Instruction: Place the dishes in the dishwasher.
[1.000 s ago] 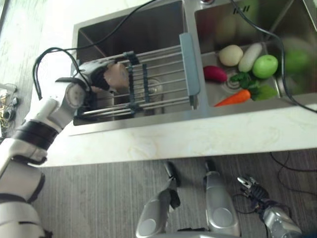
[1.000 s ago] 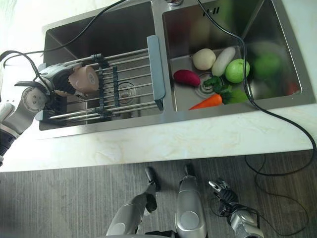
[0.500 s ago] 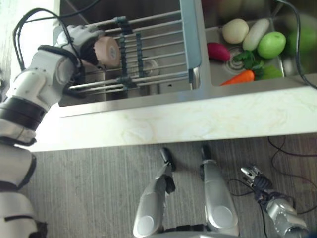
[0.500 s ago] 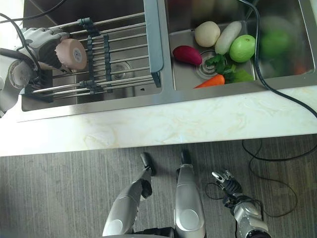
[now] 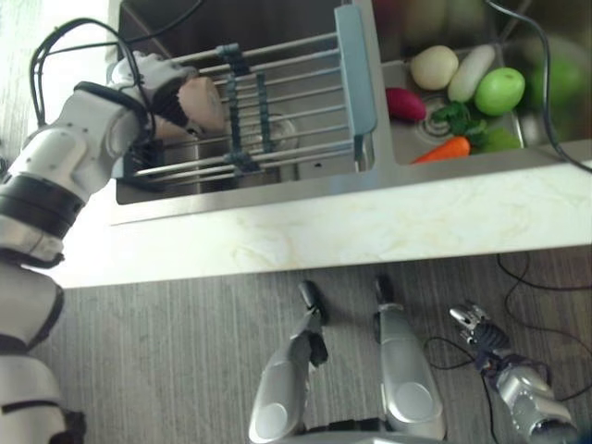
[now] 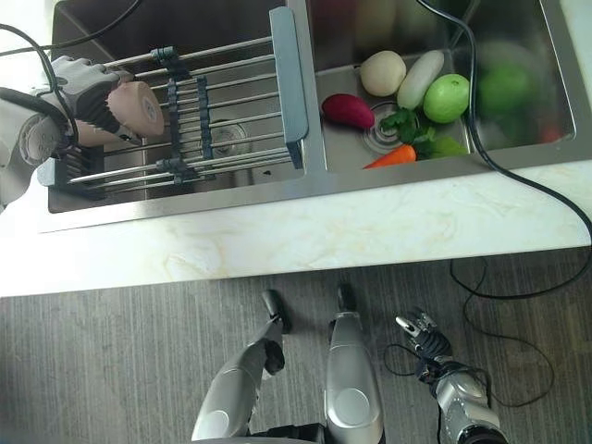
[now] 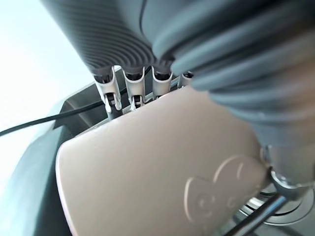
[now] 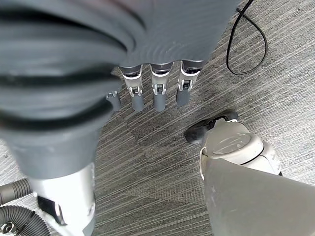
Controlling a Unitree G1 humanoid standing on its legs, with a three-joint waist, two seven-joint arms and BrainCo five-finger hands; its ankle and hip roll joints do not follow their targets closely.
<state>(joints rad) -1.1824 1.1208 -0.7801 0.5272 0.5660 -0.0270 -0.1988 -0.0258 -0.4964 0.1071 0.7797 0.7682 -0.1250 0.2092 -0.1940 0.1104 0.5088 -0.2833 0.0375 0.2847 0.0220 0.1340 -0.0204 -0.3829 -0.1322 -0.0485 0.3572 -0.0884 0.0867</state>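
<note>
A: A pale stone counter (image 6: 305, 227) is seen, with a shiny steel double sink (image 6: 313, 176) set in it and a grey striped floor (image 6: 120, 361) below.

B: What is held?

A: A pinkish cup (image 6: 137, 108) is held by the left hand (image 5: 153, 83), over the left end of the wire rack (image 6: 213, 120) that lies across the left basin. The fingers are curled round it, as seen in the left wrist view. The right hand (image 6: 424, 338) hangs low by the floor, with its fingers loosely straight and nothing in them.

B: What could go wrong?

A: The cup looks smooth and round, so it could slip if the grip is loosened. It could be knocked on the thin metal bars when it is lifted away. It looks hard, so a crack is likely if it is dropped into the steel basin.

B: What else is there?

A: Soft-looking toy food is seen in the right basin: a carrot (image 6: 388, 158), a green apple (image 6: 446, 97), a white radish (image 6: 419, 78), a round pale potato (image 6: 383, 72) and a dark red piece (image 6: 347, 109). A black cable (image 6: 481, 139) is draped over that basin.
</note>
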